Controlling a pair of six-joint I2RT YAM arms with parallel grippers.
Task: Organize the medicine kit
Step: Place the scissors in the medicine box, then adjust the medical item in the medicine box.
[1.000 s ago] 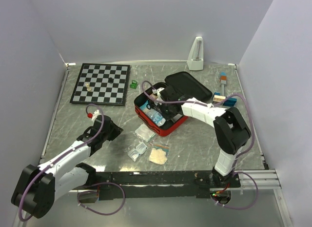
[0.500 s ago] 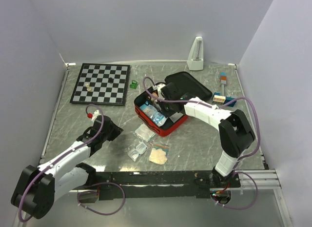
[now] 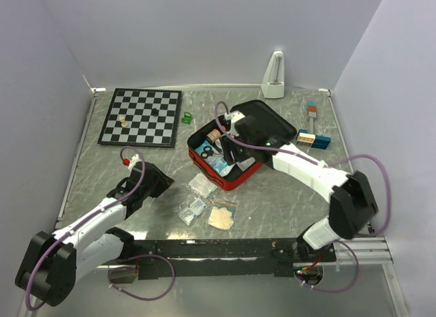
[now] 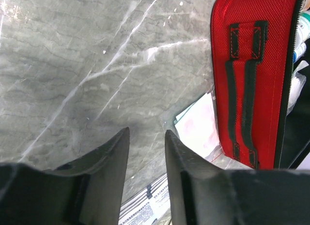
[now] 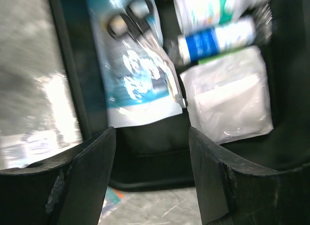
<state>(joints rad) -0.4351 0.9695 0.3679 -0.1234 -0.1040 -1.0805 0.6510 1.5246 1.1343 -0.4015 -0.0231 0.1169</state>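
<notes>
The medicine kit point(image 3: 235, 178) lies open mid-table, a red case with its black lid point(image 3: 266, 123) folded back. Inside it are a blue-and-white scissors pouch point(image 5: 135, 65), a white gauze packet point(image 5: 227, 99) and small rolls point(image 5: 215, 38). My right gripper point(image 3: 227, 148) hangs over the kit's inside, open, nothing between its fingers point(image 5: 92, 172). My left gripper point(image 3: 162, 184) hovers low over the table left of the kit. It is open by a narrow gap, with bare table between its fingers point(image 4: 111, 159). The kit's red side point(image 4: 252, 75) shows at the right of the left wrist view.
Loose packets lie in front of the kit: a clear one point(image 3: 203, 185), a printed one point(image 3: 192, 209) and a tan one point(image 3: 221, 217). A chessboard point(image 3: 141, 116) and a small green object point(image 3: 186, 116) lie at back left. A white metronome point(image 3: 274, 76) and coloured blocks point(image 3: 312, 136) stand at back right.
My right gripper has opened and risen over the kit, its arm swinging out to the right. The left arm has stayed in place.
</notes>
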